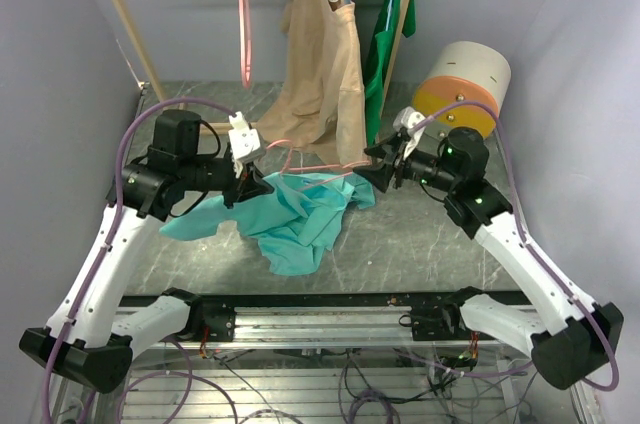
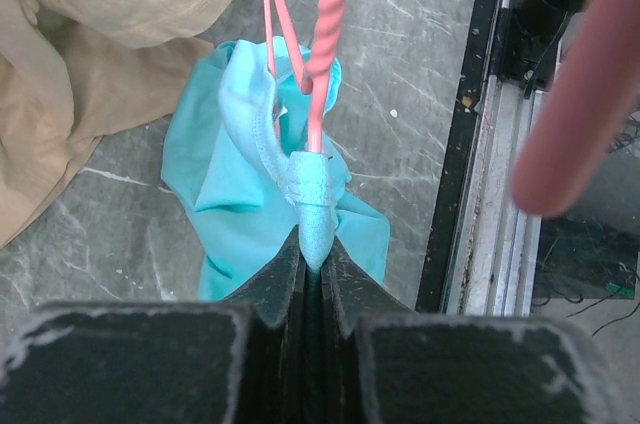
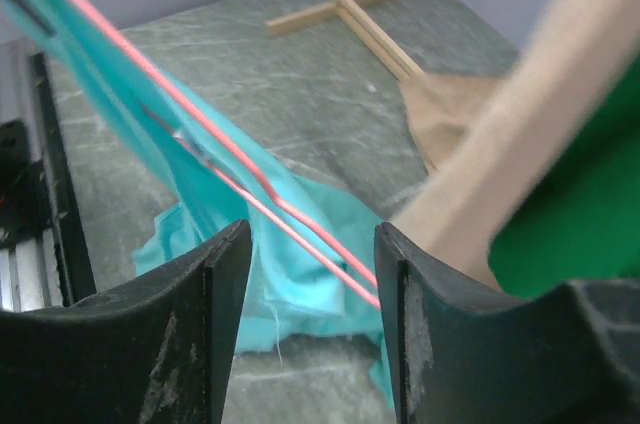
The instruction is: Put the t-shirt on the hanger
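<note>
T-shirt (image 1: 300, 219): limp, light; seamed edge was clenched in L tool (image 2: 316, 249), rest lay on tabletop (image 1: 440, 244). Hanger (image 2: 330, 4), thin/stiff, ran btwn jaws of R tool (image 3: 312, 234), released. Best grip likely seam.

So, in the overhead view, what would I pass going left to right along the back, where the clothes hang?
Slanted wooden post → empty pink hanger → beige garment → dark green garment → cream-and-orange drum.
</note>
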{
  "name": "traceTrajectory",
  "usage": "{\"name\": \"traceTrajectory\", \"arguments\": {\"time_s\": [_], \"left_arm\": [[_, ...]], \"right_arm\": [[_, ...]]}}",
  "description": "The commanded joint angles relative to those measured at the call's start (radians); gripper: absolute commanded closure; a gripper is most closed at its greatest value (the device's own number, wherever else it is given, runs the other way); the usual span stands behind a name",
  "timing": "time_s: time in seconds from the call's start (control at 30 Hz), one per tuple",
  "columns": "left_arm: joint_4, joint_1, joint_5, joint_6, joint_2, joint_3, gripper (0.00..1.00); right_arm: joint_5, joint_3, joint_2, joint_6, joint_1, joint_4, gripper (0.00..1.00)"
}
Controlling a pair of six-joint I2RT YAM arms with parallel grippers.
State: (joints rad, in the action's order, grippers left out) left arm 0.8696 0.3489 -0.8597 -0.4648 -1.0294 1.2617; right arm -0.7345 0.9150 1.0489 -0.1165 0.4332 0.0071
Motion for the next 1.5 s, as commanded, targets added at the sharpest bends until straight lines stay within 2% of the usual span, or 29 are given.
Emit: {"name": "traceTrajectory", "arguments": {"time_s": [0.0, 0.1, 0.2, 0.37, 0.53, 0.63, 1.07, 1.47], "left_arm": [[-0.052, 0.005, -0.001, 0.034, -0.001, 0.021, 0.93], [-0.064, 0.005, -0.005, 0.056, -0.009, 0.022, 0.93], [-0.079, 0.005, 0.0, 0.083, -0.023, 0.029, 0.93], [-0.102, 0.005, -0.011, 0.114, -0.034, 0.033, 0.93], [-0.102, 0.005, -0.022, 0.118, -0.035, 0.033, 0.93], [-0.095, 0.005, -0.029, 0.112, -0.034, 0.034, 0.93], [-0.082, 0.005, -0.05, 0.107, -0.03, 0.03, 0.93], [-0.093, 0.005, -0.05, 0.114, -0.017, 0.009, 0.93]], "right_arm": [[0.334, 0.039, -0.055, 0.219, -0.005, -0.186, 0.5], [0.384, 0.075, -0.046, 0.297, 0.0, -0.328, 0.58], [0.511, 0.04, -0.065, 0.37, 0.066, -0.362, 0.63], [0.822, 0.013, -0.077, 0.477, 0.296, -0.38, 0.61], [1.001, -0.029, -0.029, 0.567, 0.433, -0.353, 0.57], [1.102, -0.054, -0.002, 0.598, 0.475, -0.351, 0.56], [1.128, -0.127, 0.045, 0.642, 0.478, -0.2, 0.55], [1.068, -0.091, -0.029, 0.682, 0.479, -0.267, 0.54]]}}
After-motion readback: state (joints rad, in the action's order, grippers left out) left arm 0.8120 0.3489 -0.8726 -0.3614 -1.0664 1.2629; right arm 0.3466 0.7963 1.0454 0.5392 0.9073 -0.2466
